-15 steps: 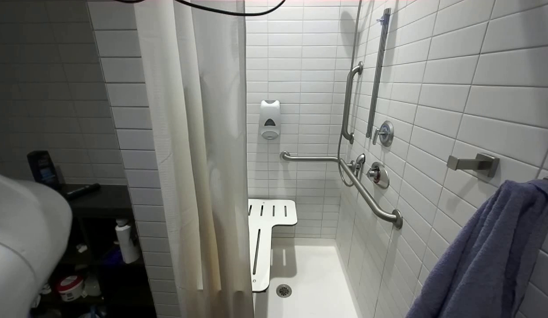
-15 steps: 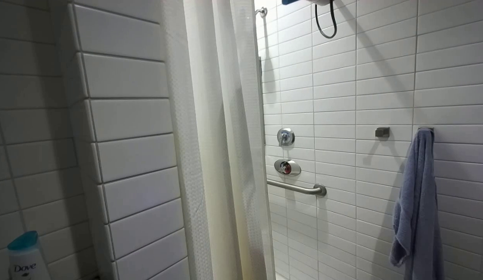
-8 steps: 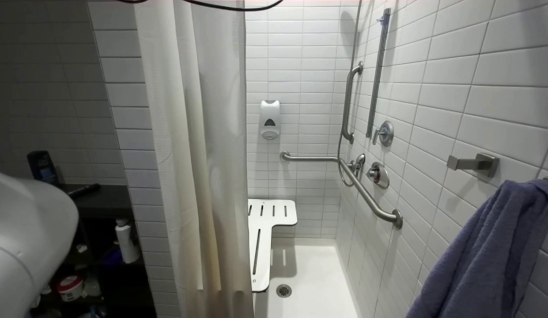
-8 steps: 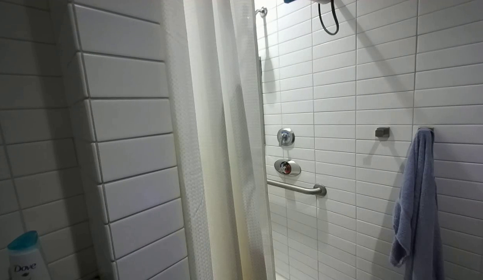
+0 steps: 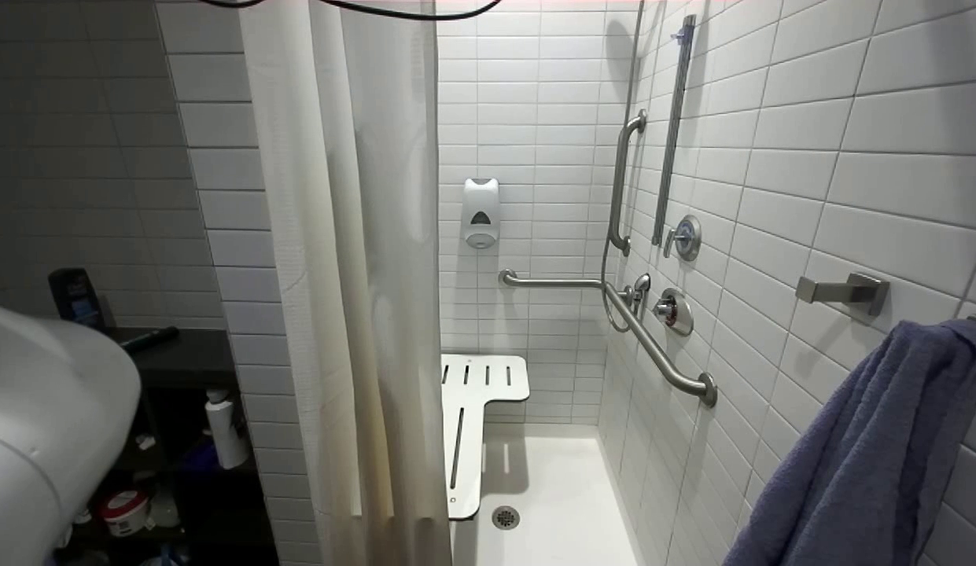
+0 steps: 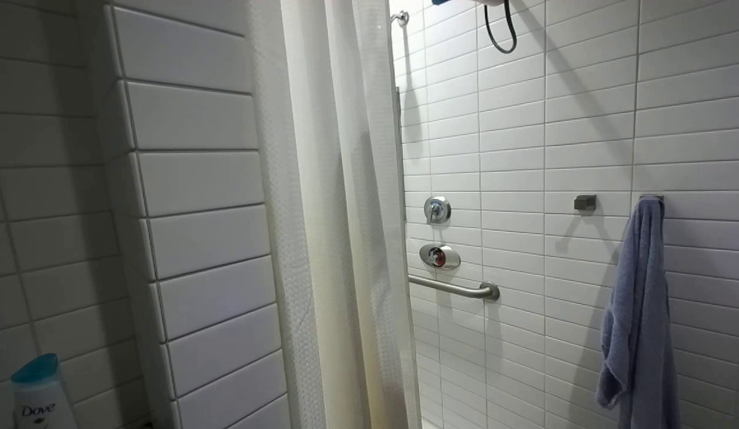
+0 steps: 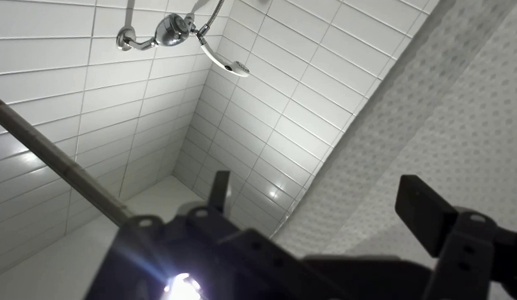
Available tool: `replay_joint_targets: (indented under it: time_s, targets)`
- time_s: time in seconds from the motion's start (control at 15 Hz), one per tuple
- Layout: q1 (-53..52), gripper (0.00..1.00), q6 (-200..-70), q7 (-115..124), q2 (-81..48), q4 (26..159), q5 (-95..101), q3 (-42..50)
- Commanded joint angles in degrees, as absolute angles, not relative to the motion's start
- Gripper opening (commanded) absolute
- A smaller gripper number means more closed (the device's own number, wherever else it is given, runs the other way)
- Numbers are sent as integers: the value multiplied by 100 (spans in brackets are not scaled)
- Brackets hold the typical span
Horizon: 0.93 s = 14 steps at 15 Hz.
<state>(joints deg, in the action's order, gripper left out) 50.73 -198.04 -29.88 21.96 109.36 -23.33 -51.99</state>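
Observation:
In the wrist view my gripper (image 7: 315, 183) stands wide open, its two dark fingers far apart with nothing gripped between them. The pale dotted shower curtain (image 7: 441, 112) fills the right side behind the jaws, its edge slanting down through the gap. The right finger (image 7: 425, 212) overlaps the curtain; whether it touches cannot be told. White wall tiles lie behind the left finger (image 7: 219, 189). In both exterior views the curtain (image 5: 338, 251) hangs in folds beside the tiled pillar. Only a white arm link (image 5: 51, 432) shows at the left of an exterior view; the gripper is outside both exterior pictures.
A rod (image 7: 58, 158) crosses the wrist view at left, below a shower head (image 7: 173, 30) and white hand shower (image 7: 237, 68). Grab bars (image 5: 653, 338), a shower seat (image 5: 480, 393) and a blue towel (image 6: 637, 310) are around. A dark shelf (image 5: 181, 354) holds bottles.
The white arm link has shifted slightly to the right over the last second. The black cable at the top has risen a little. The curtain looks nearly unchanged.

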Motion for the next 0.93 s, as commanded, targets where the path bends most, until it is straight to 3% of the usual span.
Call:
replay_joint_targets:
  time_s: [0.0,0.87]
  targets:
    - [4903,100,-19804,-2987,2028,10793,-2161,-5170]
    - [4631,100,-19803,-2873,1891,10748,-2128,-5106]
